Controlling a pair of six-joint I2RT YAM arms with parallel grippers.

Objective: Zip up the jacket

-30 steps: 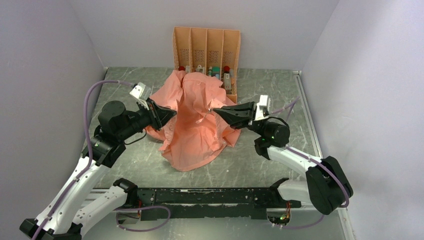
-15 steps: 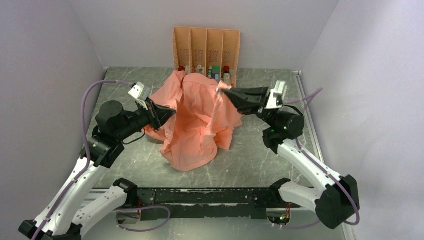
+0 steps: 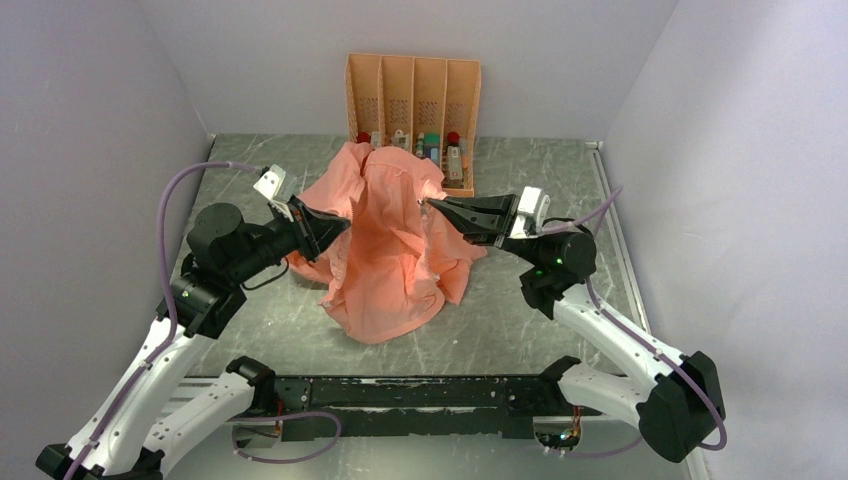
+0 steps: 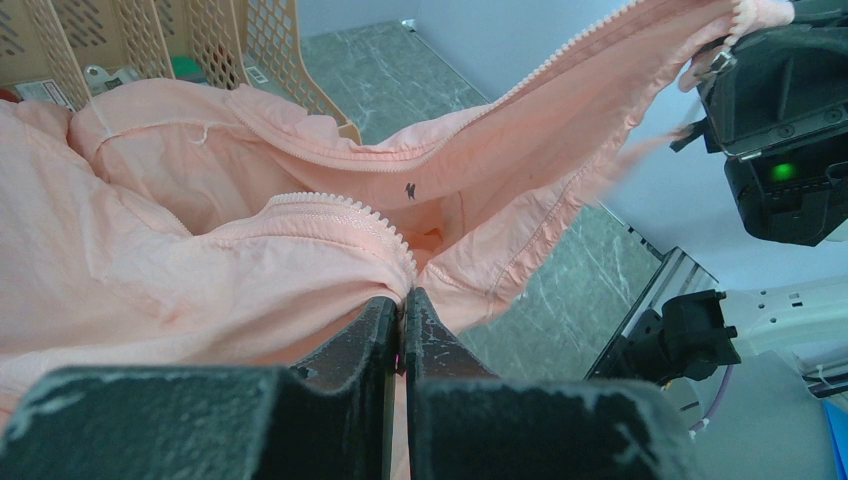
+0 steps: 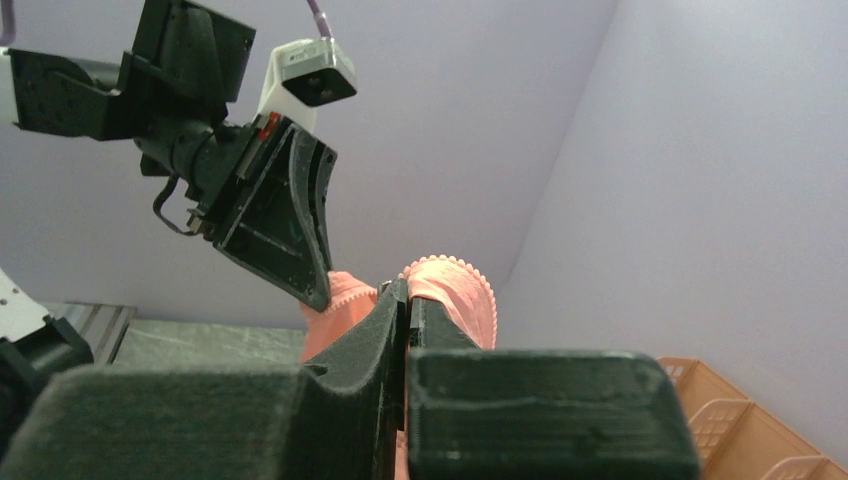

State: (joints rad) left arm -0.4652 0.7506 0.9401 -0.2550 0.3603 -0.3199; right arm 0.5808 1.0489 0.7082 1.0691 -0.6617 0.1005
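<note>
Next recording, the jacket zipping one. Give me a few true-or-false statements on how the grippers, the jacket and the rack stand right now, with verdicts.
1. The left gripper is shut on the jacket at its zipper edge. True.
2. The right gripper hangs open above the jacket. False: it is shut, pinching the jacket's toothed edge.
3. The jacket is zipped closed. False: in the left wrist view the two rows of zipper teeth run apart.
4. The orange rack stands behind the jacket, at the far side of the table. True.
</note>
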